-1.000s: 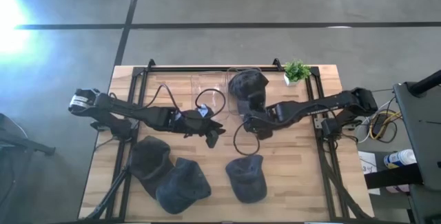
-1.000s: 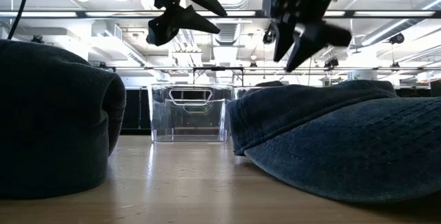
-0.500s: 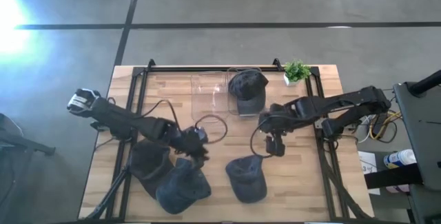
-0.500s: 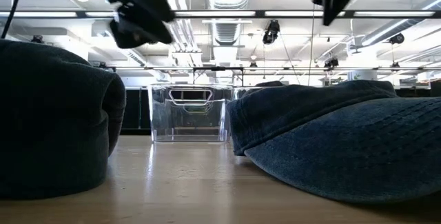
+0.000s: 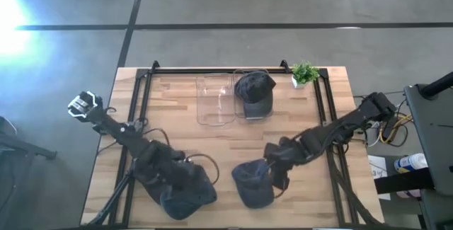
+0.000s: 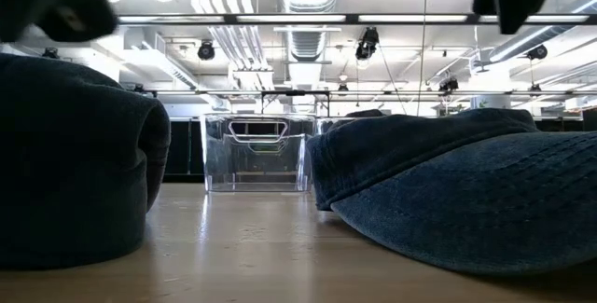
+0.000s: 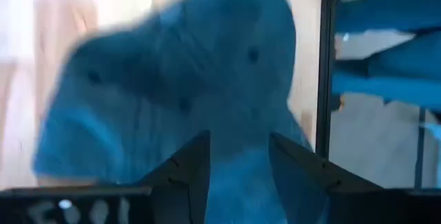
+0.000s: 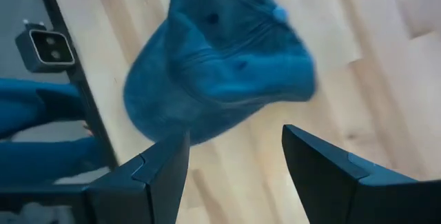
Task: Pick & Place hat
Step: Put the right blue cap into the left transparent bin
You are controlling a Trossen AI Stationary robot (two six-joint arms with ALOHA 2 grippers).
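Both sets of jaws stand parted and hold nothing as I bring each arm down over a hat of its own.

From the high view, my left gripper hangs over the pair of dark hats at the table's near left, above the hat nearest the front edge, with another hat overlapping it from behind. My right gripper sits at the rim of the lone hat near the front centre. At the far side, a clear bin stands open beside a second bin that already carries a hat, which I judge is where these are bound. A small potted plant stands at the far right corner, well apart. The middle of the table lies bare, giving room to lift and carry; the left hat lies close to the front edge, leaving little slack there.

At table height, hat cloth fills both sides and the clear bin shows between them.

My left wrist view shows both fingers spread over hat fabric, a frame rail just beside it.

My right wrist view shows fingers wide, the hat just ahead, not yet between them.
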